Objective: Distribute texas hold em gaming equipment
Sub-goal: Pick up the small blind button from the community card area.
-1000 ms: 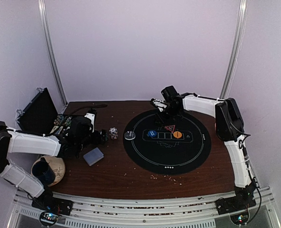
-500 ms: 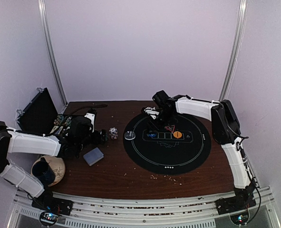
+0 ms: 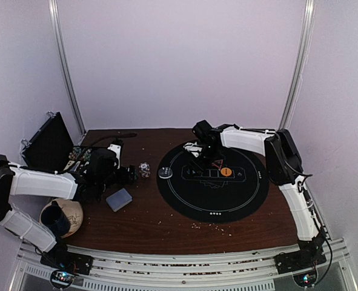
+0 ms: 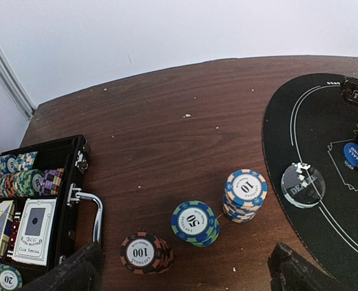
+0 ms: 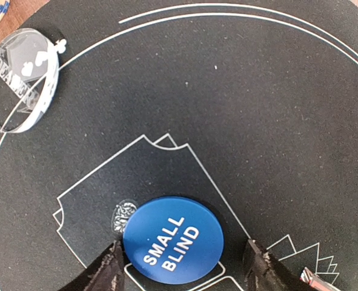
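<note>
- Blue disc (image 5: 173, 239) reads "SMALL BLIND". It lies flat on the black mat (image 5: 257, 91), with its lettering rising toward 2 o'clock in the right wrist view.
- Right gripper (image 5: 182, 268): jaws apart astride that disc, with a gap at 3 o'clock, clamping nothing.
- Clear button (image 5: 21, 79), marked "DEALER", lies at 10 o'clock from the disc.
- Chip stacks (image 4: 195, 222) read "100", "50" and "10", in a row climbing toward 2 o'clock.
- Left gripper (image 4: 185, 276): spread wide and empty, at 6 o'clock of the stacks.

The left arm lay low, reaching from the left edge toward the middle; the left hand (image 3: 125, 174) pointed forward and level, its fingers (image 4: 76, 273) spread wide. The right arm rose from its base, bent at the elbow and stretched leftward; the right hand (image 3: 198, 162) tipped steeply downward, fingers (image 5: 109, 270) parted.
</note>
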Action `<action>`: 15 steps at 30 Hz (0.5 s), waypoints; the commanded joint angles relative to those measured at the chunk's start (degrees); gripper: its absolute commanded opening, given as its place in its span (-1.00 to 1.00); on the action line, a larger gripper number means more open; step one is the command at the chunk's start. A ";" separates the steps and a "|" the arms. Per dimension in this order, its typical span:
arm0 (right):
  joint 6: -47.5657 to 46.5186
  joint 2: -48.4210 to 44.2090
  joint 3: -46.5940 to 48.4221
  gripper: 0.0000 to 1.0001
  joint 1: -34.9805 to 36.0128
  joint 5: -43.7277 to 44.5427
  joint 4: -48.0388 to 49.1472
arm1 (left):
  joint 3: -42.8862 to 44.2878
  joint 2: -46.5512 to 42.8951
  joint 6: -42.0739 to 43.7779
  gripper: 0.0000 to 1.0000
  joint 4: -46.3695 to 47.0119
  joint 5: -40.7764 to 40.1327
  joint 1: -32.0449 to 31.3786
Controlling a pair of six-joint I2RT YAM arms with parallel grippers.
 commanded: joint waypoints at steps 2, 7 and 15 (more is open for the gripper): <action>-1.10 3.31 1.55 0.29 1.96 -1.26 -2.47 | 1.71 0.24 0.60 0.96 1.05 -0.98 -0.25; -1.63 3.14 1.31 0.29 2.52 -2.07 -2.59 | 1.71 0.13 0.60 0.96 1.02 -1.01 -0.20; -1.73 3.43 1.23 0.28 2.64 -3.14 -2.85 | 1.70 0.11 0.60 0.96 0.98 -0.89 -0.26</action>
